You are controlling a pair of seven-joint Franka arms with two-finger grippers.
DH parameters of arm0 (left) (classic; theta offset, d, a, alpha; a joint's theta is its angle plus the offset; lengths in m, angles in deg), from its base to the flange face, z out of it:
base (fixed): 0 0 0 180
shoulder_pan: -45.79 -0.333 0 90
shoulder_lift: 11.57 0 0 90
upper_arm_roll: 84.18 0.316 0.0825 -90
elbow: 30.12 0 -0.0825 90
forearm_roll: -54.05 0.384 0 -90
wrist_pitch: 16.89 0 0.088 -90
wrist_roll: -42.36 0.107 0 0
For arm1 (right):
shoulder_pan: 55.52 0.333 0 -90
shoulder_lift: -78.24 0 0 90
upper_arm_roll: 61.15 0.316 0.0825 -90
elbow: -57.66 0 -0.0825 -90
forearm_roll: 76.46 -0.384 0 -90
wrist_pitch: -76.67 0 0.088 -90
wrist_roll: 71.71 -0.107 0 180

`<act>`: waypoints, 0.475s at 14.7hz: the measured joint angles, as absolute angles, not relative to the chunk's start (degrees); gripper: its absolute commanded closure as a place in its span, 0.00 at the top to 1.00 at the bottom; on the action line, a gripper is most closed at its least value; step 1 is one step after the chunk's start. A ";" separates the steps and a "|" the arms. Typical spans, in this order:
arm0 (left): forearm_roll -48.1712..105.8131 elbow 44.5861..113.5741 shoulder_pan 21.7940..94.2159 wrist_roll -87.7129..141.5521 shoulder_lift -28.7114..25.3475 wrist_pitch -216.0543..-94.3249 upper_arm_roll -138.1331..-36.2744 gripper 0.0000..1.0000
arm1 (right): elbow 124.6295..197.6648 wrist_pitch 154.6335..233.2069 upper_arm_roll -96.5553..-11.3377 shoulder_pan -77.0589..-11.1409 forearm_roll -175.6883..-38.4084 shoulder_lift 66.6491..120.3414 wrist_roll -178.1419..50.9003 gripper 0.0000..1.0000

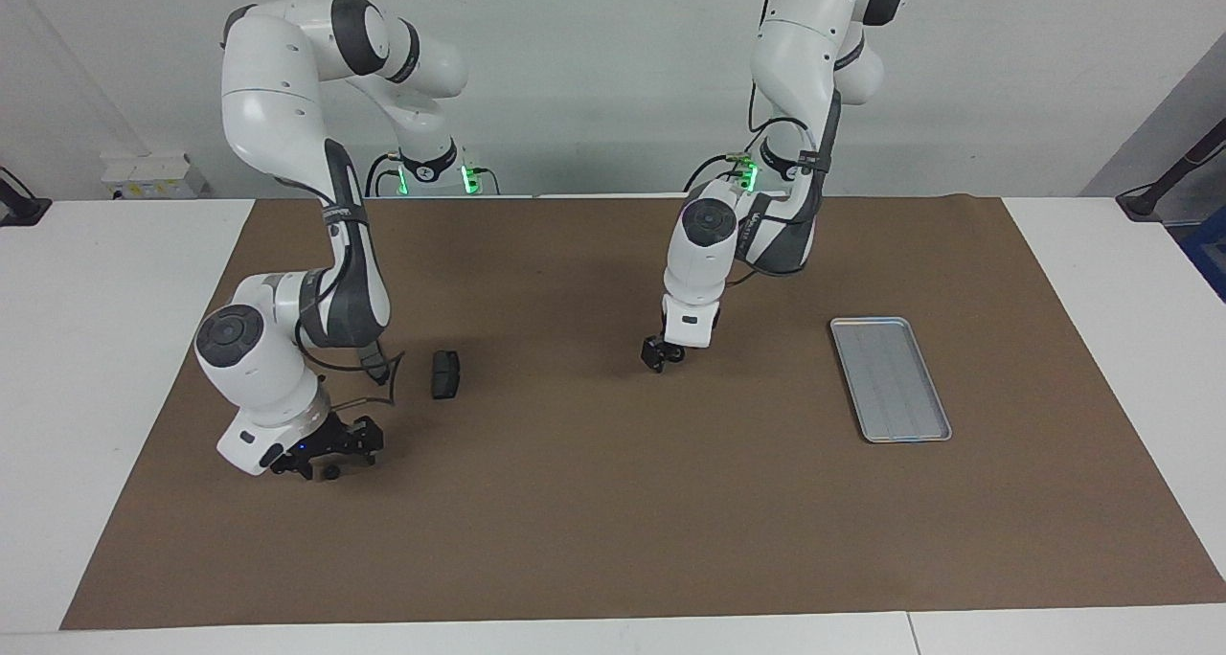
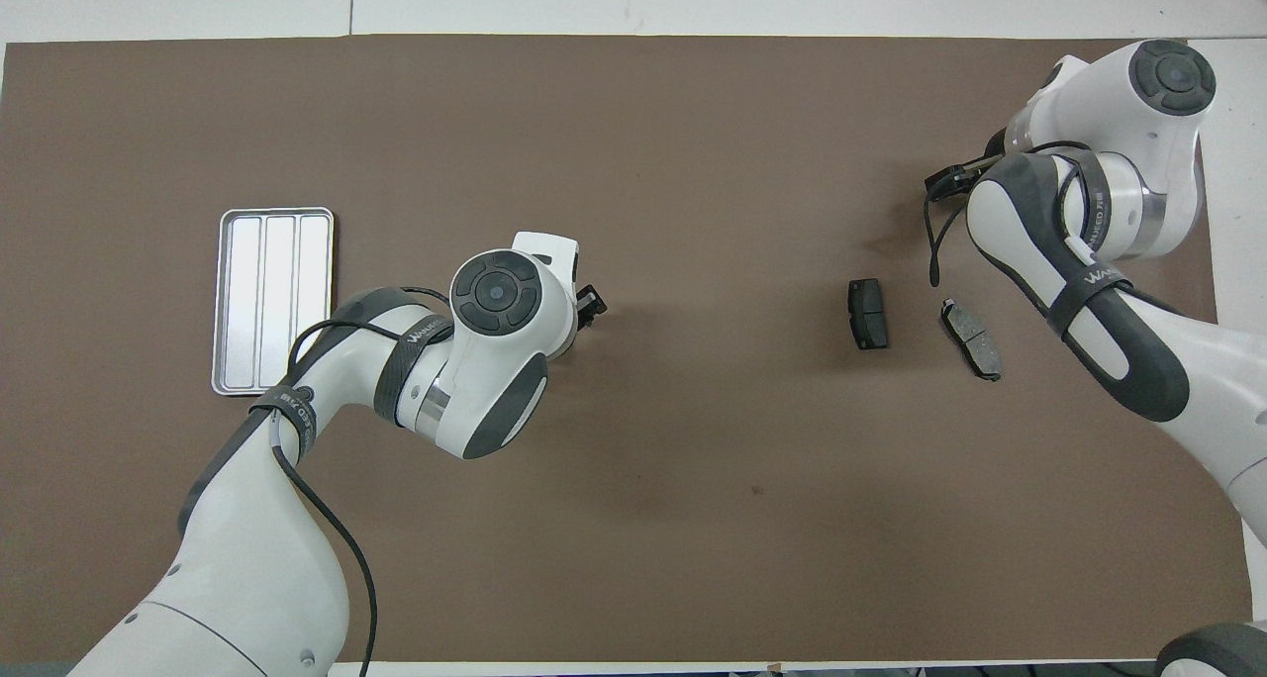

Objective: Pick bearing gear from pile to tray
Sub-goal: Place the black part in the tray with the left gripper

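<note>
Black round gear (image 1: 674,353) lies mid-table on the brown mat (image 1: 613,502). Your left gripper (image 1: 661,354) is down at it, set low, likely to take it by its sides; whether it has pinched yet you cannot tell. On the overhead clock, the silver tray (image 1: 867,321) sits empty at that gripper's 9 o'clock with only bare mat between. Two brake pads (image 1: 444,374) lie at its 3 o'clock, and at their 1 o'clock your right gripper (image 1: 330,447), spread, hangs low over a second round piece (image 1: 331,470).
</note>
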State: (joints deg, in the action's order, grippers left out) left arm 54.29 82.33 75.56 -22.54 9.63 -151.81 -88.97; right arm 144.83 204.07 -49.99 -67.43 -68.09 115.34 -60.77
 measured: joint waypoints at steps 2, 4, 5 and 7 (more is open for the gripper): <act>54.29 82.31 75.56 -22.55 9.33 -151.78 -88.91 0.41 | 143.72 204.07 -50.00 -67.67 -68.09 116.18 -60.77 0.97; 54.30 82.33 75.55 -22.57 9.17 -151.46 -88.85 0.27 | 142.89 204.07 -50.00 -67.84 -68.09 116.95 -60.77 0.91; 54.30 82.35 75.54 -22.57 8.97 -151.16 -88.75 0.21 | 142.71 204.07 -50.00 -67.85 -68.09 117.15 -60.77 0.89; 54.30 82.41 75.54 -22.56 8.79 -150.95 -88.69 0.11 | 142.51 204.07 -50.00 -67.85 -68.09 117.31 -60.77 0.84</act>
